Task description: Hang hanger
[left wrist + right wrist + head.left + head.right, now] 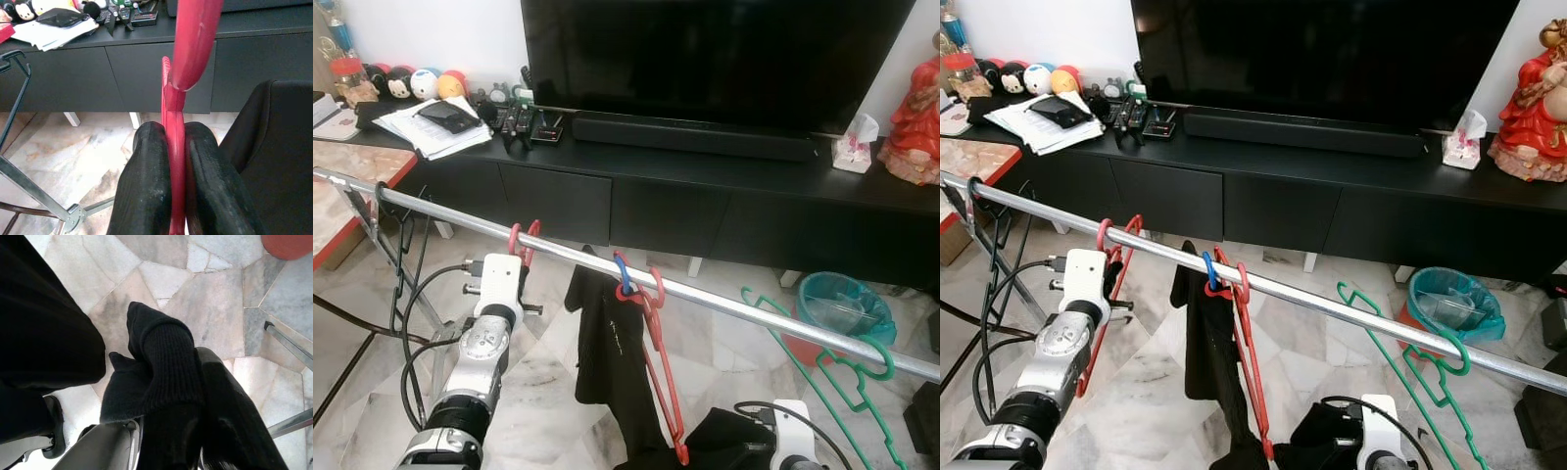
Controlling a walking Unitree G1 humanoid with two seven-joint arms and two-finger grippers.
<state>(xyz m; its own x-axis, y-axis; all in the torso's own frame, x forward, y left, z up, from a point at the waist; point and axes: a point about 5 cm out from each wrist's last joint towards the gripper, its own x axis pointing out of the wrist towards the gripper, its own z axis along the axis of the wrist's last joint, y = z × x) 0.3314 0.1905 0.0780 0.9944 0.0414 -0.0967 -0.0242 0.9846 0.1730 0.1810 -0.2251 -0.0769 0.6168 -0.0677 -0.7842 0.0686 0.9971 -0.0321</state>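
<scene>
Red hanger's hook is basically at the rail

Left gripper (175, 196) is clamped on the red hanger (522, 238), hook over the metal rail (744, 309). Looks light, stiff, slick; grip its neck. Right gripper (195, 431) pinches black cloth (161, 367) below the rail.

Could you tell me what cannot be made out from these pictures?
- Left gripper: in the head views its fingers sit behind the wrist housing; the left wrist view shows them shut on the red hanger.
- Right gripper: black fabric drapes over its fingers in the right wrist view.
- Green hanger: lower part cut off by the frame's edge.
</scene>
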